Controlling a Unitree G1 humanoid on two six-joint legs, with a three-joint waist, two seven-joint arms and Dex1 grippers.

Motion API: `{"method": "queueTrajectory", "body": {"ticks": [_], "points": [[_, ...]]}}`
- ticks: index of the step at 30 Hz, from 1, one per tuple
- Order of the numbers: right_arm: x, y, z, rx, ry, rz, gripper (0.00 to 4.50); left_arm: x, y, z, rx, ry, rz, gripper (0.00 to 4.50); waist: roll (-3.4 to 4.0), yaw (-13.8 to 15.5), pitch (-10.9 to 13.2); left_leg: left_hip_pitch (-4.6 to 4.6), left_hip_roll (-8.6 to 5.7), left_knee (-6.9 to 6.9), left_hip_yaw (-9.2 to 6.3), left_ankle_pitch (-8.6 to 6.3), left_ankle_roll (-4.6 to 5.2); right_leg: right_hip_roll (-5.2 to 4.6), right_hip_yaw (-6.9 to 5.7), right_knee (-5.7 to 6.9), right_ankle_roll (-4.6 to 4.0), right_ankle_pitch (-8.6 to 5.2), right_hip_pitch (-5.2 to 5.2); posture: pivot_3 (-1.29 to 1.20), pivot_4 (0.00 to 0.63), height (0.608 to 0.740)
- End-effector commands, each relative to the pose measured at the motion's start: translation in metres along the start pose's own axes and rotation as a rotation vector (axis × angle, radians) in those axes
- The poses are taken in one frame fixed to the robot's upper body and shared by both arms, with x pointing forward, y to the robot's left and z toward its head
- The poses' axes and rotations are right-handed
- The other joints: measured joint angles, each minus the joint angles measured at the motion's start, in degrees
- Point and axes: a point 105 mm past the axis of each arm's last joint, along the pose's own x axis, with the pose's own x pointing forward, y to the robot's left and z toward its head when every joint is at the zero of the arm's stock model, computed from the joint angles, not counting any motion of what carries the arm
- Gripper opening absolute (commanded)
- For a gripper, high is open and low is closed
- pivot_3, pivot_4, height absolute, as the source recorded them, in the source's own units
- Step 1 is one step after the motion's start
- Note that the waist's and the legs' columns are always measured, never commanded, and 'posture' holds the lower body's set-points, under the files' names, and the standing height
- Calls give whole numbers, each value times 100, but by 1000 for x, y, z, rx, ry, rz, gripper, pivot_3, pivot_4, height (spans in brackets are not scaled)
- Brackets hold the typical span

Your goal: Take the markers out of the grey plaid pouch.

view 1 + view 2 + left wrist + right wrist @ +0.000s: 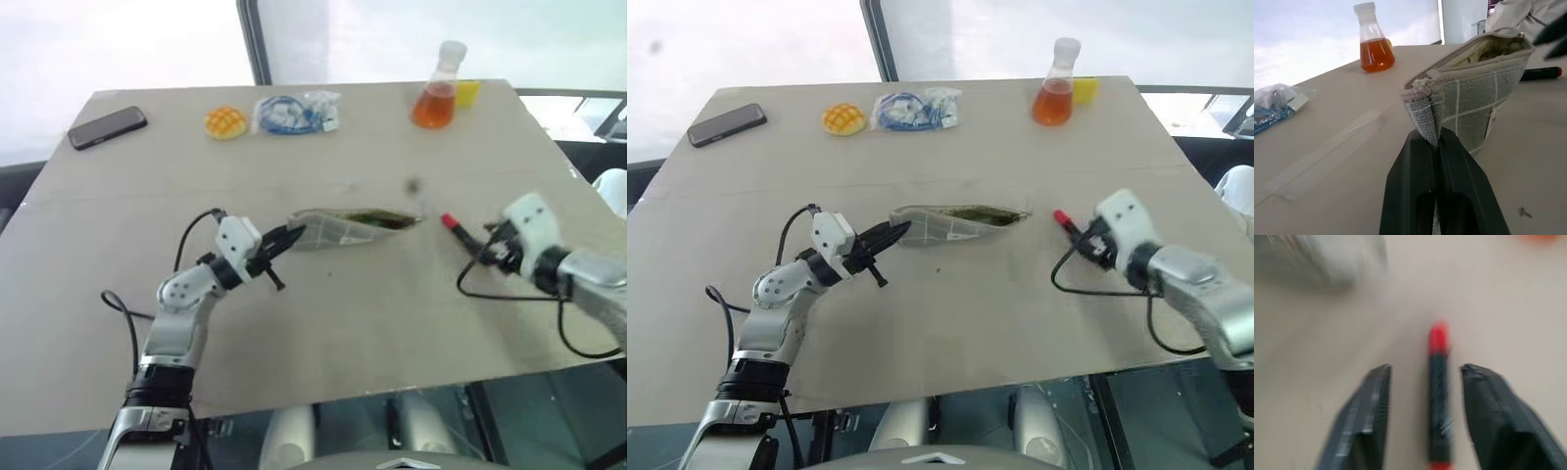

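Observation:
The grey plaid pouch (348, 228) lies mid-table with its mouth open, showing an olive lining (1488, 49). My left gripper (292, 235) is shut on the pouch's near corner (1422, 105), and that end is lifted a little. To the right of the pouch a red-tipped marker (453, 224) lies on the table. My right gripper (1425, 377) is open above it. The marker's dark body (1439, 387) sits below the gap between the two fingers. What else is inside the pouch is hidden.
Along the far edge sit a black phone (108, 126), a yellow bun-shaped toy (225, 122), a clear bag with blue cable (294, 113) and a flask of orange liquid (436, 98) with a yellow object (468, 92) behind it. The table's right edge (578, 186) is near my right arm.

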Motion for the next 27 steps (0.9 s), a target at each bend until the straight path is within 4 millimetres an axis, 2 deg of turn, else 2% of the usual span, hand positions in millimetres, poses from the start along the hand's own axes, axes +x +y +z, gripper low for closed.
{"method": "queueTrajectory", "body": {"ticks": [1,2,5,8,12,15,17,18,20,23,27], "points": [[2,29,36,-35,-107,103,352,5,-1,16,21,-45,-22,0,-13,-16,-8,2,3,0,-2,0,0,2,-2,0,0,0,2,0,150,740],[7,35,40,-40,-116,117,37,6,-2,17,20,-48,-27,0,-19,-39,-10,3,5,0,-2,0,0,3,-2,0,0,0,2,0,150,740],[33,60,48,-30,-148,189,37,9,-2,21,16,-59,-35,0,-19,-55,-9,0,5,3,-3,0,0,4,-1,0,-1,0,1,0,150,740],[54,74,46,-32,-142,218,37,11,-2,22,14,-64,-39,0,-17,-40,-8,-4,3,6,-3,0,0,4,1,3,-2,1,-1,0,150,740],[72,84,44,-37,-137,243,37,9,-4,22,18,-71,-35,0,-17,-4,-7,-18,-1,4,-4,0,0,3,0,-3,-1,1,-6,0,150,740],[87,99,31,-78,-98,304,37,6,-9,22,5,-84,-34,0,-16,-14,-7,-19,-1,4,-4,0,0,3,0,-1,3,3,-8,0,150,740],[89,114,20,-149,-52,400,37,6,-12,23,-22,-95,-36,0,-15,-46,-6,-11,0,3,-4,0,0,5,-1,1,-1,1,-6,0,150,740],[84,123,16,-202,-36,473,37,6,-13,24,-45,-103,-37,0,-15,-42,-6,-11,1,3,-4,0,0,4,0,3,-1,1,-6,0,150,740],[63,138,23,-253,-59,629,37,5,-19,28,-168,-132,-69,0,-12,-20,-1,-12,0,4,-4,0,0,3,-1,3,-1,0,-6,0,150,740],[40,139,37,-347,-79,704,962,4,-26,34,-406,-168,-118,0,-11,-30,4,-16,0,5,-5,0,0,1,-1,2,0,0,-6,0,150,740],[46,126,34,-501,-13,594,2581,-7,-34,25,-586,-124,-175,0,-11,-78,3,-2,3,4,-8,0,0,4,-3,6,-1,-1,-3,0,150,740]]}}
